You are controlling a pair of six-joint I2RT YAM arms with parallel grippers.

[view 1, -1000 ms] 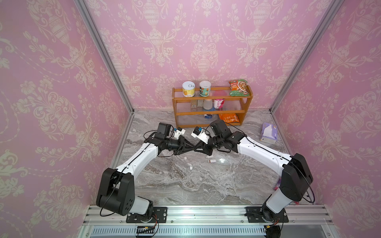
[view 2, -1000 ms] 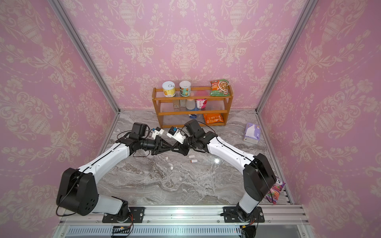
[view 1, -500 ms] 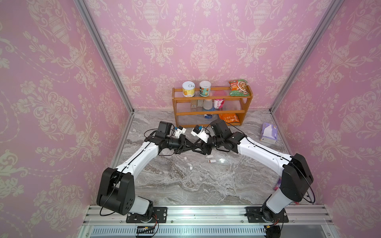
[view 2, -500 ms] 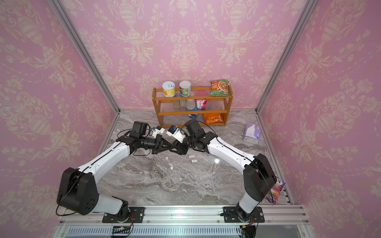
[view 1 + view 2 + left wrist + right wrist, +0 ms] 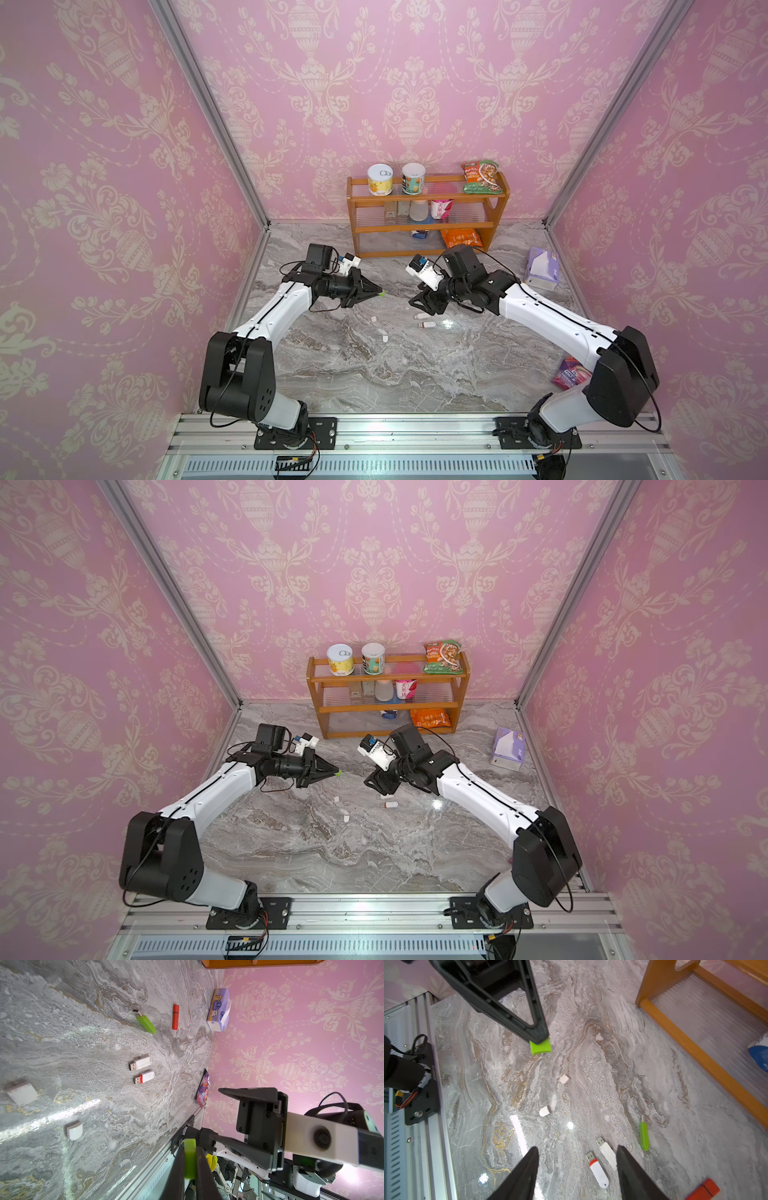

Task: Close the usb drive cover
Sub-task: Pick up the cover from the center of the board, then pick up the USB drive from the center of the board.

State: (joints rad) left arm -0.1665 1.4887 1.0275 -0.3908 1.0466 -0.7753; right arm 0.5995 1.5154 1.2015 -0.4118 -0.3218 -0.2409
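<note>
Green cap (image 5: 380, 294) clamped at the tip of the left pincer (image 5: 375, 294) in both top views, held off the marble bench (image 5: 374, 374). Facing it and well apart, the right pincer (image 5: 419, 302), jaws spread, nothing between them. Green usb drive not made out from up there.

From the left wrist: cap pinched between both fingers (image 5: 179, 1167), one end poking past the tips. Green usb drive (image 5: 145, 1022) flat on the bench, metal plug bare, beside a capped red drive (image 5: 175, 1017). Nearer, a white drive (image 5: 141, 1062) and a white-and-red drive (image 5: 145, 1077) side by side, plugs bare. Two white caps (image 5: 74, 1130) lying loose.

From the right wrist: spread fingers (image 5: 529, 1167) framing the white pair, green usb drive just beyond them, nearer the wooden shelf (image 5: 695, 1053). Left pincer with its cap across the bench, well apart from that drive.
</note>
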